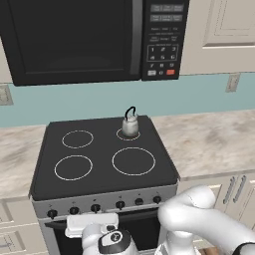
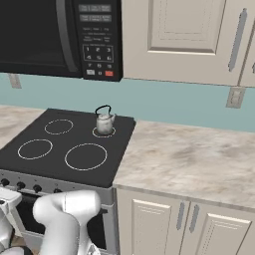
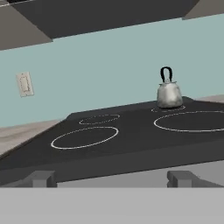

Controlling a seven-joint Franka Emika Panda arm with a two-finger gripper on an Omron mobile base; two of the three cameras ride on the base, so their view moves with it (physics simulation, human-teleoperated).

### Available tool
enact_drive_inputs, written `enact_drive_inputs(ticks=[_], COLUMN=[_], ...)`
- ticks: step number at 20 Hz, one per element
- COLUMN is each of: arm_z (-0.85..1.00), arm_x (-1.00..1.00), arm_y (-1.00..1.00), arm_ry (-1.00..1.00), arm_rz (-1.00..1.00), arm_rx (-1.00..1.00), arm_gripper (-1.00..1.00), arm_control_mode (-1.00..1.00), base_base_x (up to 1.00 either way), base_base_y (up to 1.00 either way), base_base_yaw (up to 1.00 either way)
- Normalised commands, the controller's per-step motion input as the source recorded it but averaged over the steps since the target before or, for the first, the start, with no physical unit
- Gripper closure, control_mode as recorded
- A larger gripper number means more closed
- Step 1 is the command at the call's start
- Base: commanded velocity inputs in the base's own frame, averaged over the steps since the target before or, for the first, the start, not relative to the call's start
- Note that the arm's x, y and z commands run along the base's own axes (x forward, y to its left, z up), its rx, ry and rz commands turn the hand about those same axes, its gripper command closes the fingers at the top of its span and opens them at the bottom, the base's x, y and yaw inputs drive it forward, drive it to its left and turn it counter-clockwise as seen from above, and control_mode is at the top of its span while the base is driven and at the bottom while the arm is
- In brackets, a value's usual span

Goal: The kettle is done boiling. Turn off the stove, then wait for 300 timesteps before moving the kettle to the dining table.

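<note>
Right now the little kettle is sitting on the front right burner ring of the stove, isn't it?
Not quite. The kettle sits on the back right burner ring of the stove, near the wall, not the front one. The left base view shows it.

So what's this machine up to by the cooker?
A white robot arm sits low in front of the stove, its open tool level with the front edge and holding nothing. The small silver kettle stands upright on the back right burner ring, untouched. The row of black knobs on the front panel is just ahead of the arm, so it seems about to reach for one. The microwave hangs above.
</note>
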Motion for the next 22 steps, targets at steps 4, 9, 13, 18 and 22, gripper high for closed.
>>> enact_drive_inputs(ticks=[4,9,13,18,22], arm_z=[0.62,0.55,0.53,0.49,0.47], arm_x=[0.0,-0.01,0.0,-0.02,-0.01], arm_y=[0.0,-0.01,-0.03,-0.04,-0.06], arm_ry=[0.06,0.07,0.11,0.16,0.18], arm_rz=[0.0,0.0,0.0,-0.01,-0.01], arm_rx=[0.02,0.02,0.04,0.06,0.06], arm_gripper=[-1.0,-1.0,-1.0,-1.0,-1.0], arm_control_mode=[-1.0,-1.0,-1.0,-1.0,-1.0], base_base_x=[0.0,0.0,0.0,0.0,0.0], base_base_y=[0.0,0.0,0.0,0.0,0.0], base_base_yaw=[0.0,0.0,0.0,0.0,0.0])
